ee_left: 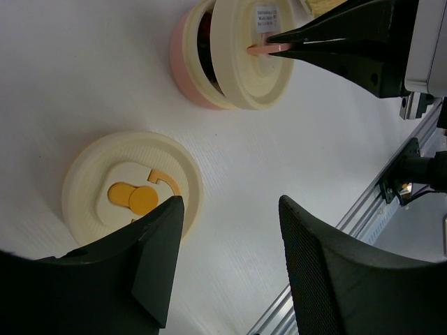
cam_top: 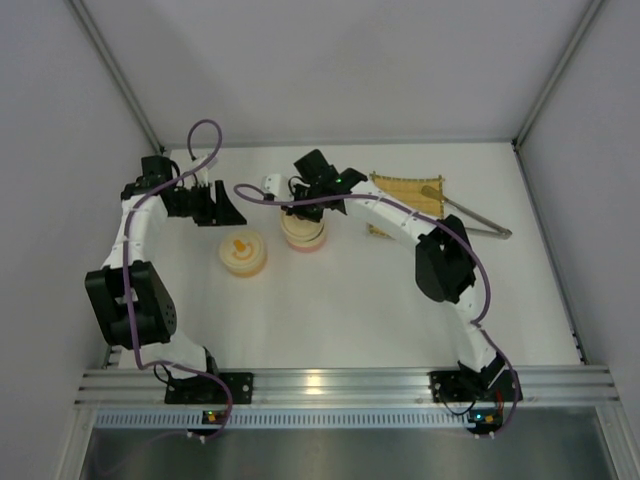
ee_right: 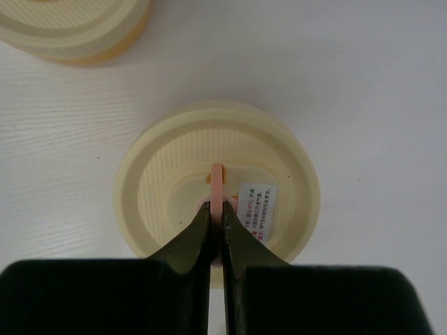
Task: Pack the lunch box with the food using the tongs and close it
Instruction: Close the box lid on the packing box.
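The lunch box is a pink bowl under a cream lid. My right gripper is shut on the lid's upright pink tab. In the left wrist view the lid sits offset from the bowl's rim, and something dark red-brown shows in the gap. No other food shows. The tongs lie at the far right, away from both grippers. My left gripper is open and holds nothing, left of the bowls.
A second cream container with an orange-marked lid stands front left of the pink bowl. A yellow woven mat lies behind the right arm, by the tongs. The metal rail marks the table's near edge.
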You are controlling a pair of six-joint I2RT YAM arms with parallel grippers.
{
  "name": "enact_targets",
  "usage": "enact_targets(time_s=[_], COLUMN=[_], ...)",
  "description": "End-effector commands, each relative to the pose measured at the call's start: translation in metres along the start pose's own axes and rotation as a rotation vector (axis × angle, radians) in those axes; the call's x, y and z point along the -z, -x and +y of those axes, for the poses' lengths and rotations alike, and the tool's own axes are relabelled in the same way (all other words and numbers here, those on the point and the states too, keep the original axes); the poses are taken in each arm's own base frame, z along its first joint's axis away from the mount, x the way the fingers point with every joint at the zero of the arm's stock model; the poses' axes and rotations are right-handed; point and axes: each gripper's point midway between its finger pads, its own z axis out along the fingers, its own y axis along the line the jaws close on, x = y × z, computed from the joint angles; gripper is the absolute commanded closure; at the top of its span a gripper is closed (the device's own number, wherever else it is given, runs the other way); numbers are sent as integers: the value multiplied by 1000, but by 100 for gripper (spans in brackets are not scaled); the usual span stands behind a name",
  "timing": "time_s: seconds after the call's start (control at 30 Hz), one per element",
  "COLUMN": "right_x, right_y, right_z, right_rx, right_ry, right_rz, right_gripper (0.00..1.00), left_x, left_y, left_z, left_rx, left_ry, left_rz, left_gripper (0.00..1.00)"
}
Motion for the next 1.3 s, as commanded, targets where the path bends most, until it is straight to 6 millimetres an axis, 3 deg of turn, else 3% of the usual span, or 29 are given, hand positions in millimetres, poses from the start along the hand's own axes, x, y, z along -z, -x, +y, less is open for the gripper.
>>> enact_targets(time_s=[0.0,0.27,0.63,0.8,1.07,1.27], right_x=[7,-9,-37,-30,-6,11], right_y=[17,-12,-37,-57,-96,-111], right_z=[-22,-10,2,18,67,93], right_rx=[5,-24,-42,-42,-80,-124], right_ry=[-38,35,75,121,233,279], right_rz=[-67,-10,35,96,175,198], right_gripper=[100,100,100,100,100,100], left_x=[-2,-4,2,3,9,15], left_y=[-3,-4,-7,-7,-1,1], left_z=[-1,2,9,8,-1,-8], left_rx=[-4,9,16,14,12,-2], left_ry=[-48,-60,-42,-45,-55,-52], left_rz=[-4,-3,-1,0,-14,-14], left_gripper=[38,39,39,39,39,39])
